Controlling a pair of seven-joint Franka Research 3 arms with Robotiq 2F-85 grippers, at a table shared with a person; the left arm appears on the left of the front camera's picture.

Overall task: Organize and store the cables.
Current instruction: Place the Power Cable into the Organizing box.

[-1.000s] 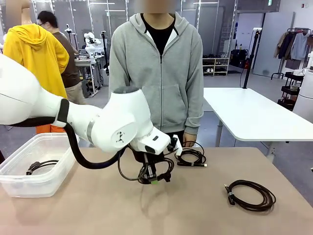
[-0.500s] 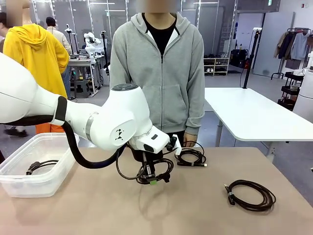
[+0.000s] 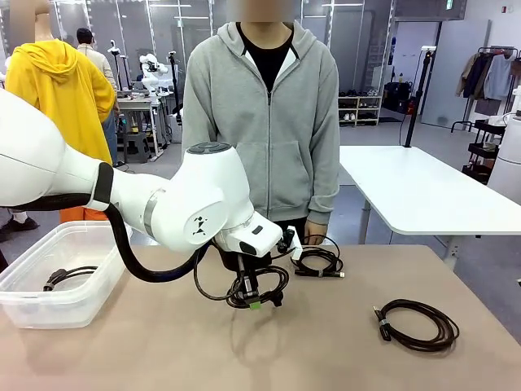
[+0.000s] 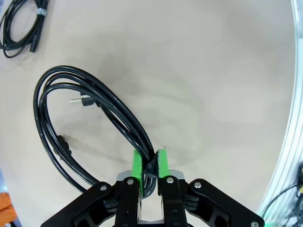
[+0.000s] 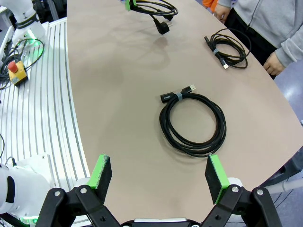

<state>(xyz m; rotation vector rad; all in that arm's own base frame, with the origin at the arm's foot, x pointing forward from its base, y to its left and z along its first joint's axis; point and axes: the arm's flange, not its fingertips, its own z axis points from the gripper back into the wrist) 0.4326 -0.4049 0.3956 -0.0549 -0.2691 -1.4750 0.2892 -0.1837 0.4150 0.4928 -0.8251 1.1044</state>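
No word, brand or number can be read anywhere in these views. The front view shows a small black emblem [image 3: 199, 227] printed on the round white joint of the left arm [image 3: 175, 204], a mark rather than letters. High at the far right of the room hangs a small green sign [image 3: 448, 4], too small and cut off by the picture's edge to read. In the right wrist view a red push button on a yellow box [image 5: 15, 72] lies beside the tabletop [image 5: 118, 94]; no lettering can be made out on it. The grey bands around the coiled cords carry no legible print.
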